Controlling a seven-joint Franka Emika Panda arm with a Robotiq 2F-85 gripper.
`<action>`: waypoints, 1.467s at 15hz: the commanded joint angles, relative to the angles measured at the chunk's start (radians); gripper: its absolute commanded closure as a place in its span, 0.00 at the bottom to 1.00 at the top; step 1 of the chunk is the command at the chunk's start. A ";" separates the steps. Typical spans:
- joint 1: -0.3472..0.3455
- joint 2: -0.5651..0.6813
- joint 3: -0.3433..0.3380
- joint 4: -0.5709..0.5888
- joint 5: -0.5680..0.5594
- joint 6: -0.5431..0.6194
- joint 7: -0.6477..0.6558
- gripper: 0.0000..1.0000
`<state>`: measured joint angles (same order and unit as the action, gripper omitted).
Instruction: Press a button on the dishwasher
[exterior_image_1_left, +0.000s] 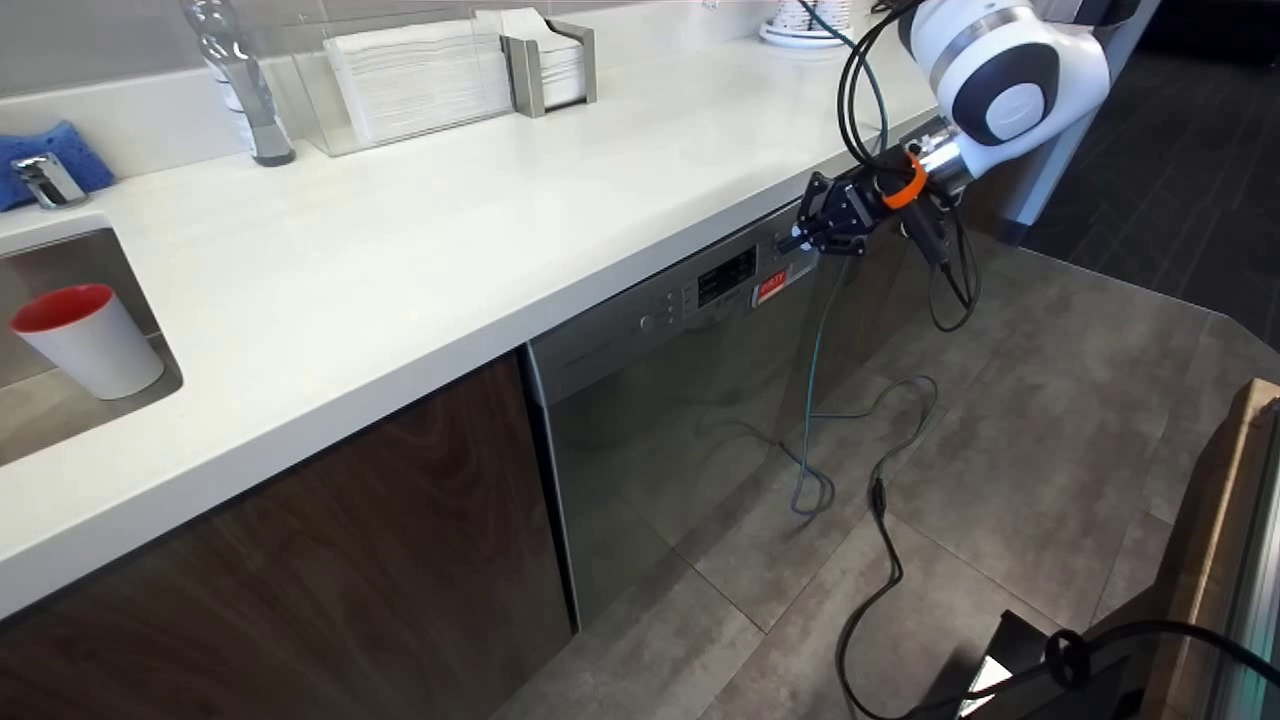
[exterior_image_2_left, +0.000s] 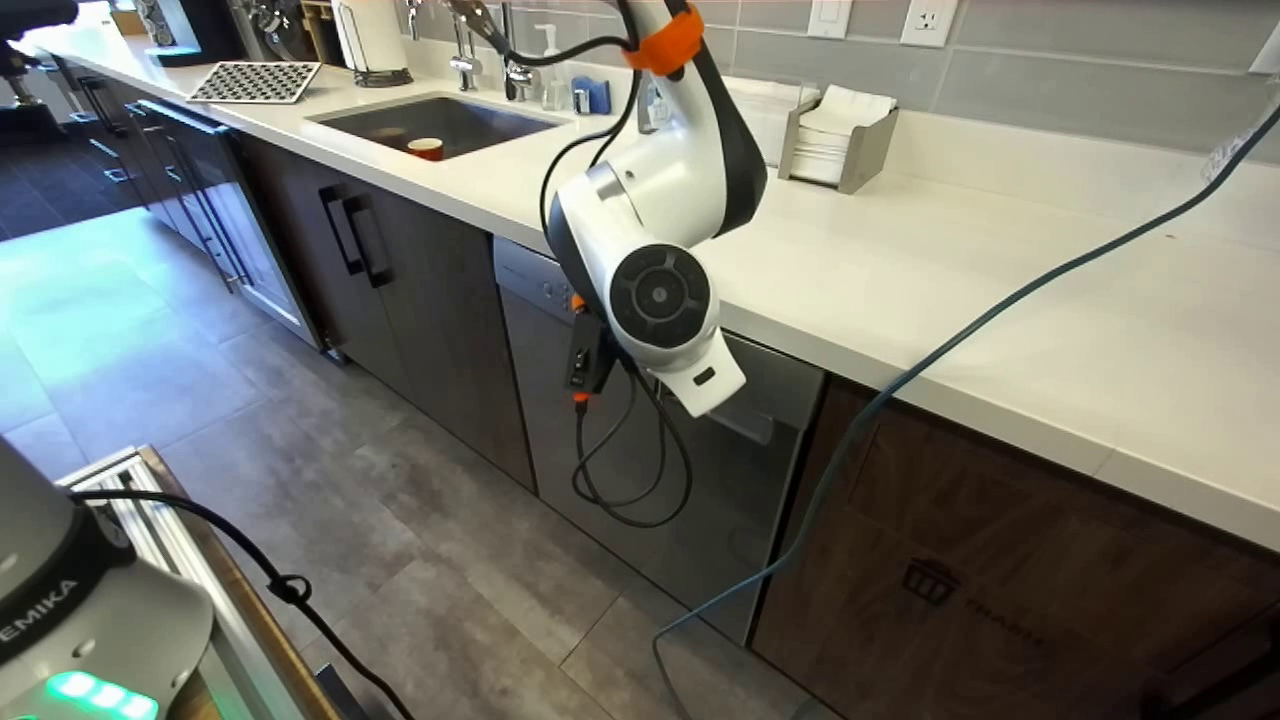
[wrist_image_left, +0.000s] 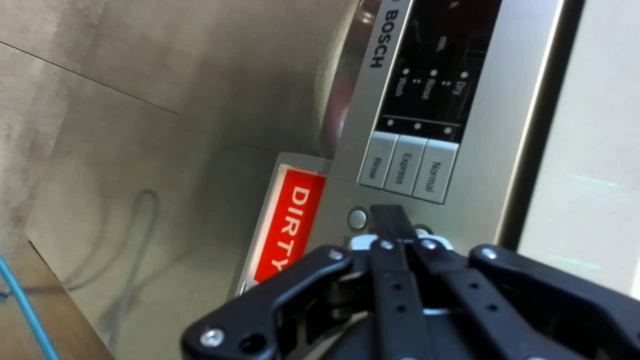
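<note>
The dishwasher's grey steel front (exterior_image_1_left: 660, 450) sits under the counter and also shows in an exterior view (exterior_image_2_left: 720, 530). Its dark display (exterior_image_1_left: 727, 276) also shows in the wrist view (wrist_image_left: 435, 60). Beside the display are the Normal button (wrist_image_left: 435, 172), the Express button (wrist_image_left: 406, 165) and the Rinse button (wrist_image_left: 378, 159). A round button (wrist_image_left: 357, 219) lies left of my fingertips. Another round button (wrist_image_left: 423, 232) is partly hidden behind my fingers. My gripper (wrist_image_left: 390, 210) is shut and empty, its tips over the panel between the round buttons. Contact cannot be told. The gripper also shows in an exterior view (exterior_image_1_left: 790, 243).
The white countertop (exterior_image_1_left: 420, 270) overhangs just above the panel. A red DIRTY sign (wrist_image_left: 295, 215) sticks out beside the buttons. A blue cable (exterior_image_1_left: 812, 370) hangs to the floor. A red-lined white cup (exterior_image_1_left: 90, 340) is in the sink. Napkin holders (exterior_image_1_left: 560, 65) stand at the back.
</note>
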<state>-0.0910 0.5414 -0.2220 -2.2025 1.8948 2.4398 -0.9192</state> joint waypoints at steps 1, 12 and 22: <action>0.008 0.042 0.015 0.055 0.096 0.003 -0.025 1.00; 0.036 0.037 0.006 0.039 0.264 -0.018 -0.146 1.00; 0.036 0.014 -0.004 0.011 0.311 -0.040 -0.195 1.00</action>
<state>-0.0656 0.5370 -0.2230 -2.2439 2.1484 2.4379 -1.0930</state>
